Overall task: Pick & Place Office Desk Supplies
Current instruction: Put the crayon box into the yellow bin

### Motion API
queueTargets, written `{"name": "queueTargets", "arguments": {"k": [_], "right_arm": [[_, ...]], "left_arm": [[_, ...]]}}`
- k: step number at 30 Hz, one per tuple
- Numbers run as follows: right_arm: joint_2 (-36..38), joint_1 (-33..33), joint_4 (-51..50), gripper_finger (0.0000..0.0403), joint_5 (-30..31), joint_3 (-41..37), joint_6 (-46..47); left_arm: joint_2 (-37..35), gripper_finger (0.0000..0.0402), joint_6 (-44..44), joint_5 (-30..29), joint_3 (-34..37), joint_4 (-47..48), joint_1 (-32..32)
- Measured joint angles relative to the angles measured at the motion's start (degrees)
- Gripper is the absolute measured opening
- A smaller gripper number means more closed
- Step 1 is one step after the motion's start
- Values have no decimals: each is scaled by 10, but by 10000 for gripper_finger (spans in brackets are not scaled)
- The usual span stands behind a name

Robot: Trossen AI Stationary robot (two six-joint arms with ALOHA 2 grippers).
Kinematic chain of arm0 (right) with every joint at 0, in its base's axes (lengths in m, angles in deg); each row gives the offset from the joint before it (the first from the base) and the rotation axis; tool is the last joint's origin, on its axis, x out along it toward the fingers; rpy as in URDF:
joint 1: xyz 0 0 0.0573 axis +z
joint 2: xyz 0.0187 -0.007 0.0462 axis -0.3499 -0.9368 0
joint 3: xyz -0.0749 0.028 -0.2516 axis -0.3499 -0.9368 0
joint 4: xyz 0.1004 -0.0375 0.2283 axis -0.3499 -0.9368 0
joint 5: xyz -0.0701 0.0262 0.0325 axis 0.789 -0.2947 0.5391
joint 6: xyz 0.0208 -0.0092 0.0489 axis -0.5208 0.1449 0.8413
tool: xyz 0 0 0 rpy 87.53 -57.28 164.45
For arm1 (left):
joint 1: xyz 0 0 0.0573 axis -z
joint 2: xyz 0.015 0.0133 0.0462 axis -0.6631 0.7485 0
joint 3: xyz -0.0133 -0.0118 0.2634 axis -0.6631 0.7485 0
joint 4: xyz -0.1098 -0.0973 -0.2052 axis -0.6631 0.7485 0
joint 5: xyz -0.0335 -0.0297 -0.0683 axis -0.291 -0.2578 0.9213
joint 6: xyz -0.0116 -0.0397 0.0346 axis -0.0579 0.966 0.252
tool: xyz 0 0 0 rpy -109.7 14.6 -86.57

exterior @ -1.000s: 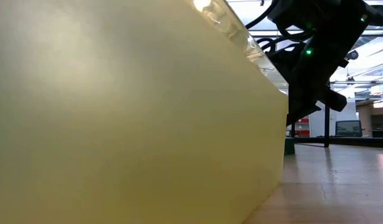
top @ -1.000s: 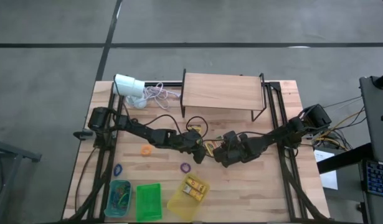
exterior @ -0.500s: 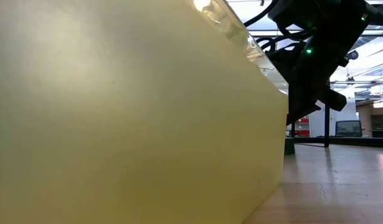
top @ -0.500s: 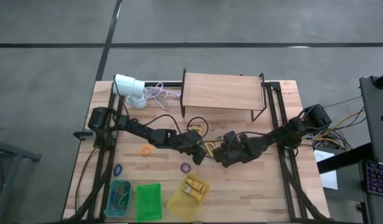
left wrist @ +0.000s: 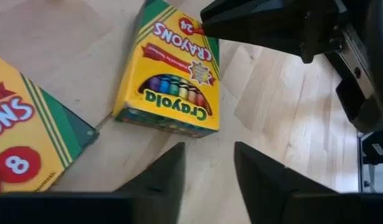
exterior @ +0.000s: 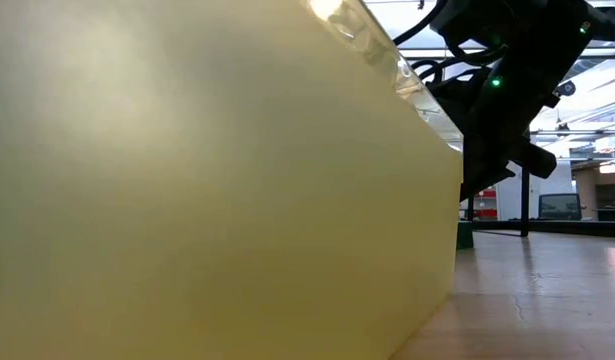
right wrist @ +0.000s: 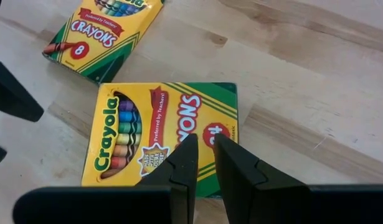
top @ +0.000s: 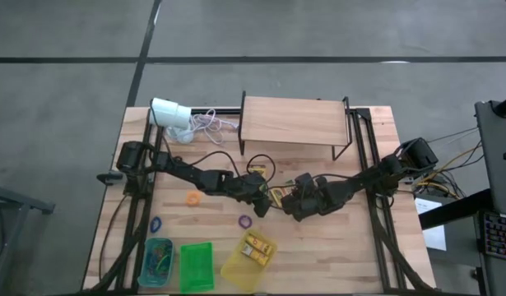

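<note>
Barely shifted from the frame a second back: both arms kept the same low reach toward mid-table, everything on the table lay where it had. Left pincer held low over the wood, fingers apart with a clear gap between them and nothing in it, pointed at the 24-count crayon box lying flat just ahead. Right pincer faced it from the other side, fingers nearly together, poised above that same crayon box, not clamped on it. Smaller 8-count crayon box lay flat just beside, apart from the first. Farther toward the near edge sat the yellow bin with crayon boxes inside, the green bin and the blue bin with loops; orange loop, purple loop and blue loop lay loose on the wood. Low view blocked by the yellow bin wall.
</note>
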Motion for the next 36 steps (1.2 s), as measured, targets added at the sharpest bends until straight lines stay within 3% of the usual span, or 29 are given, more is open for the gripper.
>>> {"name": "queueTargets", "arguments": {"k": [10, 15, 20, 36], "right_arm": [[0, 0, 1, 52, 0, 0, 0], [0, 0, 1, 52, 0, 0, 0], [1, 0, 1, 52, 0, 0, 0], [1, 0, 1, 52, 0, 0, 0]], "left_arm": [[0, 314, 13, 0, 0, 0, 0], [0, 371, 13, 0, 0, 4, 0], [0, 390, 13, 0, 0, 4, 0], [0, 383, 15, 0, 0, 4, 0]]}}
